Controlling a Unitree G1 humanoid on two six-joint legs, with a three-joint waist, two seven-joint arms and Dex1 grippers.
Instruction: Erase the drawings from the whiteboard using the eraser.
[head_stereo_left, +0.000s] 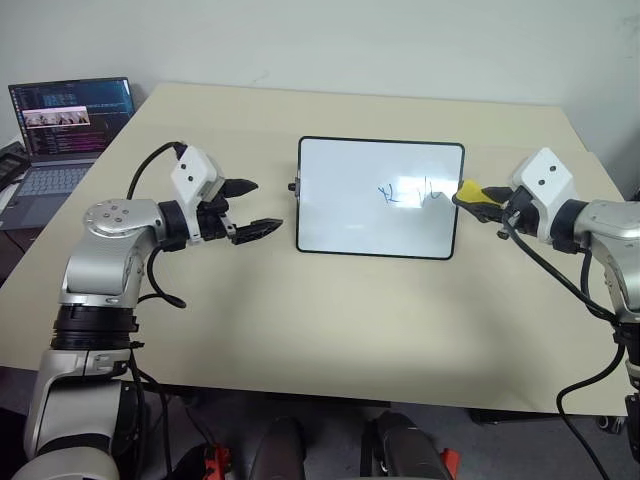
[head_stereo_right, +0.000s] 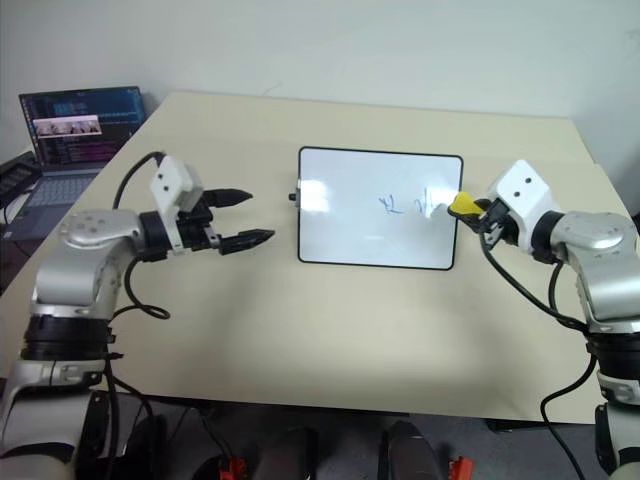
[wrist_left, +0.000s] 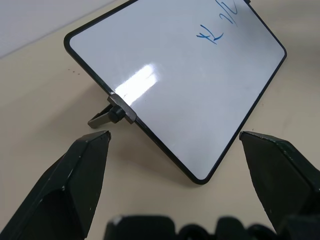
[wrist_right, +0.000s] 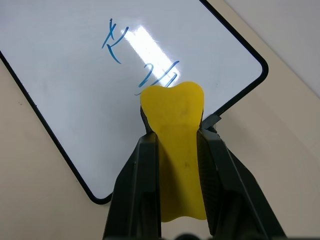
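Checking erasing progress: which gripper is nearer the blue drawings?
Right gripper, holding the eraser at the whiteboard's edge beside the drawings; left gripper hovers off the opposite edge.

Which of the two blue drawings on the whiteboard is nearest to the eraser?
The wavy scribble, just beyond the tip of the eraser held by the right gripper. The K-like mark lies farther across the whiteboard.

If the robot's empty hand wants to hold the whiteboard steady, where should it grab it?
Probably the whiteboard's near side edge, by the small black knob. The open left gripper already faces that edge from the robot's left, so it can come in sideways. The thin frame there is bare, and it lies away from the drawings and from the eraser in the right gripper.
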